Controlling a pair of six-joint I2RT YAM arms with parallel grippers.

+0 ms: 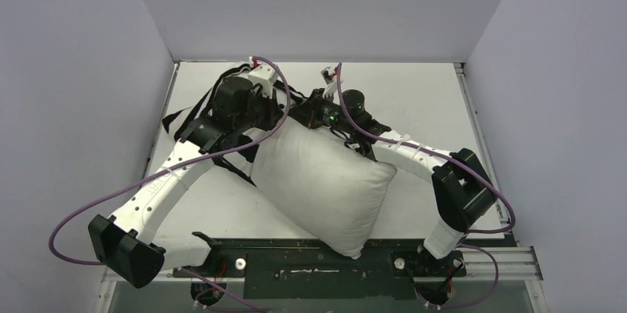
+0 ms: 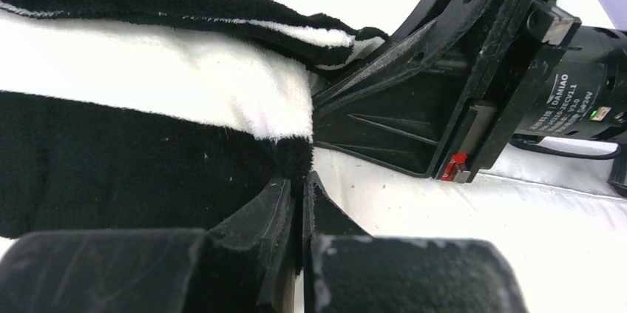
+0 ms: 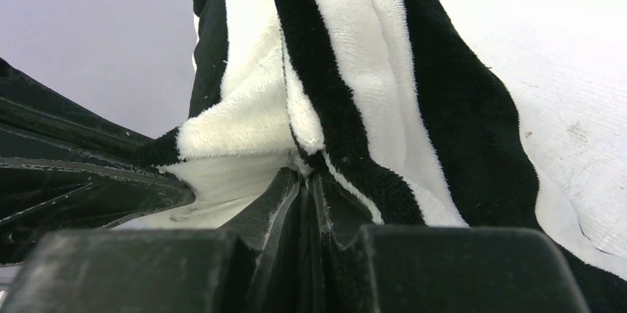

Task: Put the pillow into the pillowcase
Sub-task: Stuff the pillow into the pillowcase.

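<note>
The plump off-white pillow (image 1: pixel 325 187) lies at an angle in the middle of the table, one corner over the near edge. The black-and-white striped pillowcase (image 1: pixel 181 117) is bunched at the pillow's far left end, mostly hidden under the left arm. My left gripper (image 2: pixel 302 180) is shut on a black fold of the pillowcase (image 2: pixel 148 91). My right gripper (image 3: pixel 310 180) is shut on the edge of the pillowcase (image 3: pixel 355 91), where black and white stripes meet. In the top view the left gripper (image 1: pixel 285 106) and right gripper (image 1: pixel 304 115) sit close together at the pillow's far end.
Grey walls (image 1: pixel 81 106) enclose the white table (image 1: pixel 414 91) on three sides. A black rail (image 1: pixel 296 265) with the arm bases runs along the near edge. Purple cables (image 1: pixel 96 206) loop off both arms. The right gripper's body (image 2: pixel 458 83) fills the left wrist view's right side.
</note>
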